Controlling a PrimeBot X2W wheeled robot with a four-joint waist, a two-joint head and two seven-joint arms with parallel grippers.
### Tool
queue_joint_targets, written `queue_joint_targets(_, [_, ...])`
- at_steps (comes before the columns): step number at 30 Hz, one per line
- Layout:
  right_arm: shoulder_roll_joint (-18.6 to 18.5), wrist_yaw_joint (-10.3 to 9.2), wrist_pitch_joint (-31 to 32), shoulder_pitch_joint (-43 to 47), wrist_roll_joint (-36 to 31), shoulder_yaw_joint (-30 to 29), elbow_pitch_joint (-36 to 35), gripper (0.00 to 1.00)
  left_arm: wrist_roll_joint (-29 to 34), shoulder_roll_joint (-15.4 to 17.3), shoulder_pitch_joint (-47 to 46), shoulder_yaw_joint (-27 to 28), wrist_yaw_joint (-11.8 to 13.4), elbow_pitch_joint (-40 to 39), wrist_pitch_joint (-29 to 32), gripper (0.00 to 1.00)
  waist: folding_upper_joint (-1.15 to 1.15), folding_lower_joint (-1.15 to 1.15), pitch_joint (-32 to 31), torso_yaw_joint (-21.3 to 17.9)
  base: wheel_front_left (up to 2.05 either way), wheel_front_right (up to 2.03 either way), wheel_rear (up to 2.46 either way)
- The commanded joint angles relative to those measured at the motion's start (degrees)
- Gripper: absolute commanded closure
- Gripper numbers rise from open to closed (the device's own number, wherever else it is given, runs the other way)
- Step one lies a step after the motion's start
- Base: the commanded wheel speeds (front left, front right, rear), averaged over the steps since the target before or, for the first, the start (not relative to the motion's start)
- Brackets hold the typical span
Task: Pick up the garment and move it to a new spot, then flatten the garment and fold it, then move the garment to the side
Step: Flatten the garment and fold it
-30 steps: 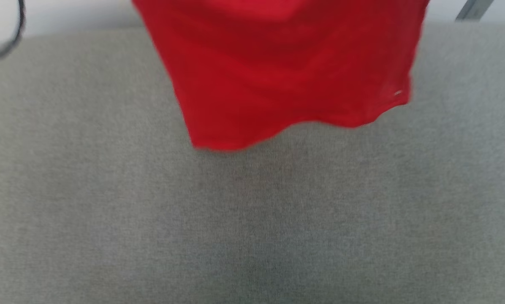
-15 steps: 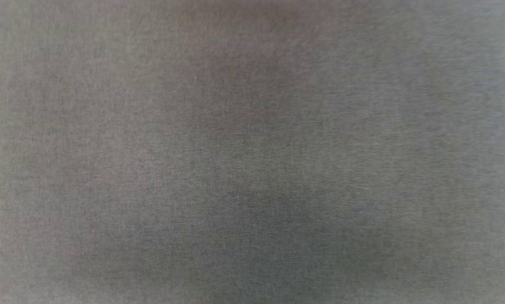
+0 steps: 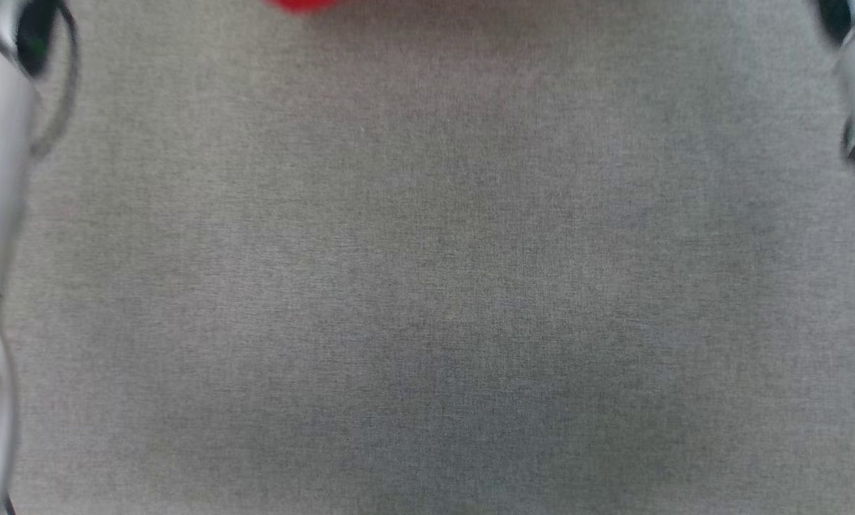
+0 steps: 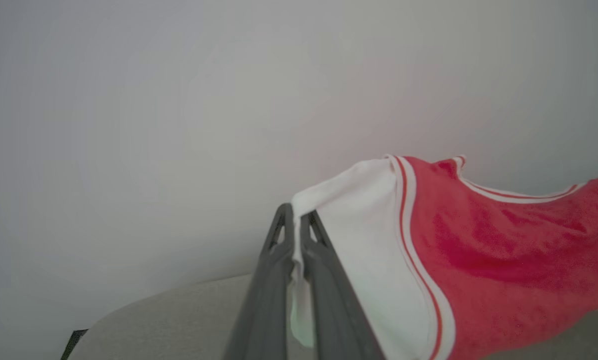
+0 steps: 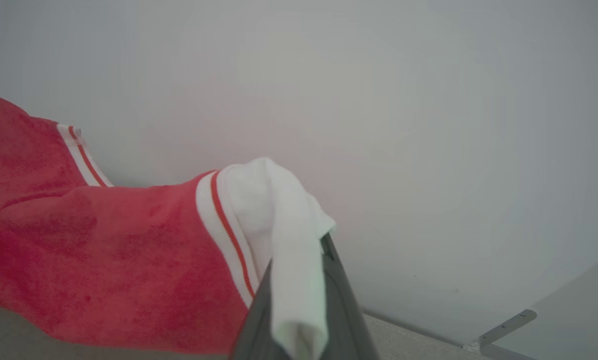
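Here, left gripper (image 4: 296, 216) and right gripper (image 5: 301, 267) each pinched a white sleeve of the garment (image 4: 504, 250), seemingly light, limp, best held there

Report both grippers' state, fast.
Left gripper: shut on the garment, at its white sleeve.
Right gripper: shut on the garment, at its other white sleeve.

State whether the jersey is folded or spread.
Spread: the jersey hangs stretched between the left end effector and right end effector, each shut on one end.

Bare room: white wall (image 4: 179, 100), fabric surface (image 3: 427, 286)
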Motion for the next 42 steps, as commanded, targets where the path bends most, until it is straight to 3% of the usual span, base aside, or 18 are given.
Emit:
queue_joint_targets(1, [-0.45, -0.02, 0.90, 1.65, 1.90, 1.04, -1.10, 1.00, -1.74, -0.37, 1.78, -0.36, -0.17, -0.45, 1.55, 1.00, 0.00, 0.00, -0.88, 0.13, 0.00, 0.00, 0.00])
queue_joint_targets(7, [-5.71, -0.03, 6.81, 12.44, 12.53, 9.47, -12.29, 1.00, -9.78, 2.44, 11.97, -3.44, -0.23, -7.45, 11.06, 1.00, 0.00, 0.00, -3.54, 0.31, 0.00, 0.00, 0.00])
queue_joint_targets(14, [-17.10, -0.02, 11.96, 26.79, 21.20, 16.46, -31.78, 1.00, -17.47, 10.01, 25.96, -4.20, 0.29, -23.08, 18.75, 1.00, 0.00, 0.00, -5.93, 0.04, 0.00, 0.00, 0.00])
queue_joint_targets(17, [-21.62, -0.02, 13.12, 33.23, 23.35, 16.62, -39.06, 1.00, -18.93, 13.58, 33.03, -4.24, 2.98, -31.36, 21.70, 1.00, 0.00, 0.00, -7.23, -0.23, 0.00, 0.00, 0.00])
queue_joint_targets(18, [-21.62, -0.02, 13.12, 33.23, 23.35, 16.62, -39.06, 1.00, -18.93, 13.58, 33.03, -4.24, 2.98, -31.36, 21.70, 1.00, 0.00, 0.00, -7.23, -0.23, 0.00, 0.00, 0.00])
queue_joint_targets(19, [-24.09, -0.02, 13.51, 37.58, 24.14, 16.67, -43.71, 1.00, -20.01, 16.36, 38.32, -4.07, 5.66, -37.42, 23.17, 1.00, 0.00, 0.00, -8.05, -0.38, 0.00, 0.00, 0.00])
queue_joint_targets(20, [-24.09, -0.02, 13.51, 37.58, 24.14, 16.67, -43.71, 1.00, -20.01, 16.36, 38.32, -4.07, 5.66, -37.42, 23.17, 1.00, 0.00, 0.00, -8.05, -0.38, 0.00, 0.00, 0.00])
queue_joint_targets(24, [-28.44, -0.03, 15.45, 45.51, 24.74, 16.45, -51.17, 1.00, -22.23, 21.35, 49.53, -3.34, 12.48, -49.28, 25.02, 1.00, 0.00, 0.00, -9.15, -0.74, 0.00, 0.00, 0.00])
queue_joint_targets(29, [-31.88, -0.02, 19.32, 54.00, 25.42, 15.87, -57.48, 1.00, -25.66, 25.26, 61.78, -3.10, 19.83, -59.85, 26.09, 1.00, 0.00, 0.00, -9.65, -0.94, 0.00, 0.00, 0.00])
queue_joint_targets(36, [-35.03, -0.02, 25.14, 63.89, 28.76, 16.92, -63.64, 1.00, -28.17, 26.41, 72.28, -4.72, 24.94, -65.26, 26.62, 1.00, 0.00, 0.00, -10.13, -0.62, 0.00, 0.00, 0.00])
queue_joint_targets(42, [-35.05, -0.02, 27.39, 70.74, 30.67, 15.84, -64.42, 1.00, -29.14, 24.61, 76.17, -6.32, 26.67, -63.89, 26.94, 1.00, 0.00, 0.00, -9.80, -0.24, 0.00, 0.00, 0.00])
